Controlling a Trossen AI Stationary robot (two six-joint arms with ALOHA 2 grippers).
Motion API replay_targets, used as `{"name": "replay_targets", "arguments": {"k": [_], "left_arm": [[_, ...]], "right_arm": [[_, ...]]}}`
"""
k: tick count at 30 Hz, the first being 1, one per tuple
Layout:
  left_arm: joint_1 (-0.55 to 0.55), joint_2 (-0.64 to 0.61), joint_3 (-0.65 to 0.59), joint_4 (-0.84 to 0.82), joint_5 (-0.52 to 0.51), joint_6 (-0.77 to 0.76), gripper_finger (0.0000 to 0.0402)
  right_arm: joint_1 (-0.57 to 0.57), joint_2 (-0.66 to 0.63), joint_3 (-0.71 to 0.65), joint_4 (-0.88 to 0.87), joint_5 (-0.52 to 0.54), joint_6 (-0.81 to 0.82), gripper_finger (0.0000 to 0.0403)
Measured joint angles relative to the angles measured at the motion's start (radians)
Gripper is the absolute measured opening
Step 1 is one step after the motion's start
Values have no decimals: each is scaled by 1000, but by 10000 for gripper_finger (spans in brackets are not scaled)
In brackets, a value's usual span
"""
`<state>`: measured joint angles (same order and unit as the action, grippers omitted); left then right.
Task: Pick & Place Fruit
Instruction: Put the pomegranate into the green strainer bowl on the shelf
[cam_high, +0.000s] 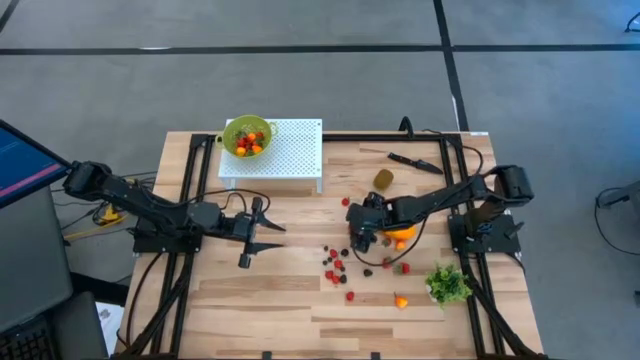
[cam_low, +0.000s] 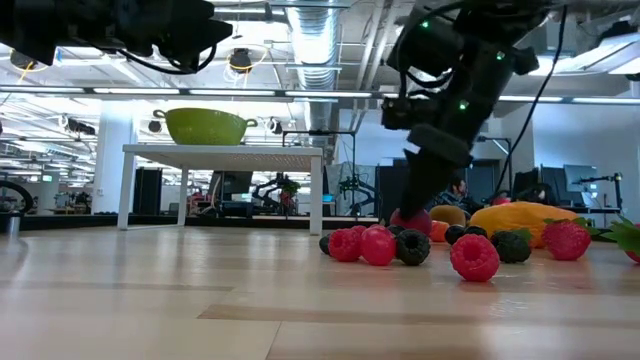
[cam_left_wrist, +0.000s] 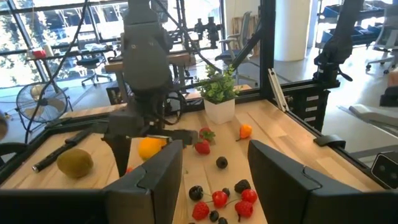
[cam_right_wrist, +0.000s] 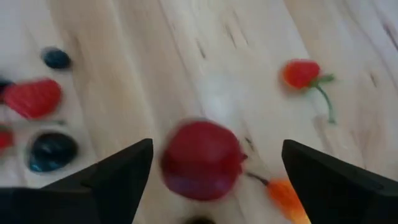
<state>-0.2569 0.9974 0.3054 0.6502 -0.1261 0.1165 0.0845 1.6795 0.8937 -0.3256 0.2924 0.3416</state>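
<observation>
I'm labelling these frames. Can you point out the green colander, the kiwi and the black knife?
green colander (cam_high: 248, 136), high view, on its rim.
kiwi (cam_left_wrist: 74, 163), left wrist view, middle of its brown skin.
black knife (cam_high: 415, 161), high view, mid-length.

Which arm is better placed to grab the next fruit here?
The right. Its open gripper hangs directly over a red fruit among the scattered pieces, while the left gripper waits open, farther from them.

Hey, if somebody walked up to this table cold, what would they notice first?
Probably the right gripper, open and lowered over a round red fruit amid scattered berries at the table's middle-right. Then the green colander of fruit on the white stand at the back.
</observation>
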Motion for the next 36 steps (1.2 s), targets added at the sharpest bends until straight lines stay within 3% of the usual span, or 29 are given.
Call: {"name": "replay_targets", "arguments": {"k": [10,25,36], "left_arm": [[0,0,0,-5,0,-1,176],[0,0,0,-6,0,-1,176],[0,0,0,-11,0,-1,176]], "right_arm": [[1,147,9,70,-6,1,317],[22,94,0,58,-5,-2,200],[27,93,1,51,-5,-1,204]]}}
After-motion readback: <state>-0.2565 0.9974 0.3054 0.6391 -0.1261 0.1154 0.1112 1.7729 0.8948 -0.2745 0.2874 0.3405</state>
